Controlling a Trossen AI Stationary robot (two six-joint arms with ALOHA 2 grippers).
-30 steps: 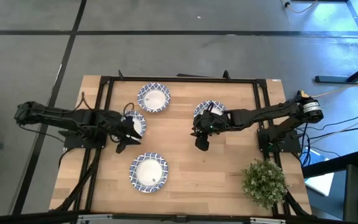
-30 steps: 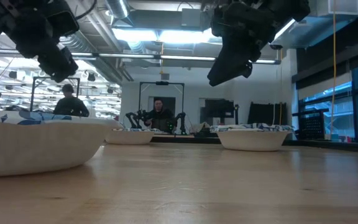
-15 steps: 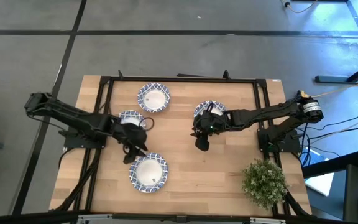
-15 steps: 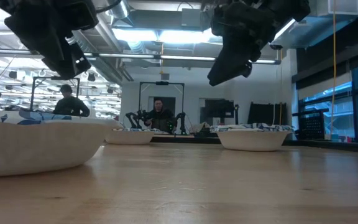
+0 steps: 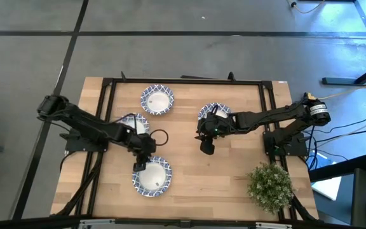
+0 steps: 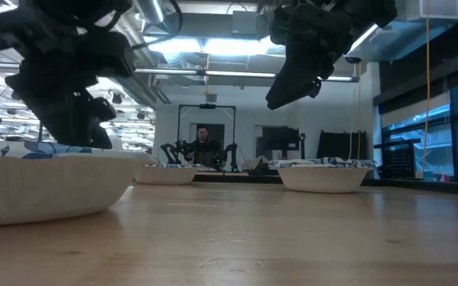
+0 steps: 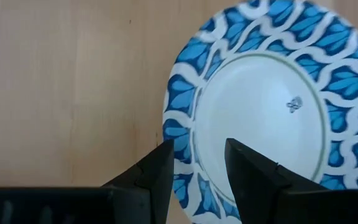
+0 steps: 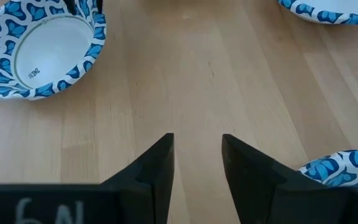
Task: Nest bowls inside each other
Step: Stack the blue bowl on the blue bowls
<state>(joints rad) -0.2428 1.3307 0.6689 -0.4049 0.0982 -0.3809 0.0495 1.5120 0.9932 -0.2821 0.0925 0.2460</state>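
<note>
Several blue-and-white rimmed bowls stand on the wooden table: one at the near middle (image 5: 152,177), one at the far middle (image 5: 157,100), one at the left (image 5: 134,121) partly under my left arm, and one right of centre (image 5: 216,111) partly under my right arm. My left gripper (image 5: 138,166) is open and low over the near bowl's left rim; in the left wrist view (image 7: 197,146) one finger stands over the white inside and one outside the rim. My right gripper (image 5: 206,149) is open and empty, raised over bare wood at the table's middle (image 8: 197,140). My left gripper comes from above, pointing down, with the near bowl's patterned rim (image 7: 182,149) between its open fingers. I cannot tell whether a finger touches the rim. The bowl sits flat on the table.
A green potted plant (image 5: 270,186) stands at the near right corner. A black frame rail (image 5: 183,81) runs round the table's far and side edges. Bare wood lies between the bowls at the middle and near right. People show in the room behind, in the low view (image 6: 203,145).
My left gripper has gone from beside the left bowl toward the table's near edge and a little to the right, and has come down over the near bowl's left rim. The bowls have kept their places.
</note>
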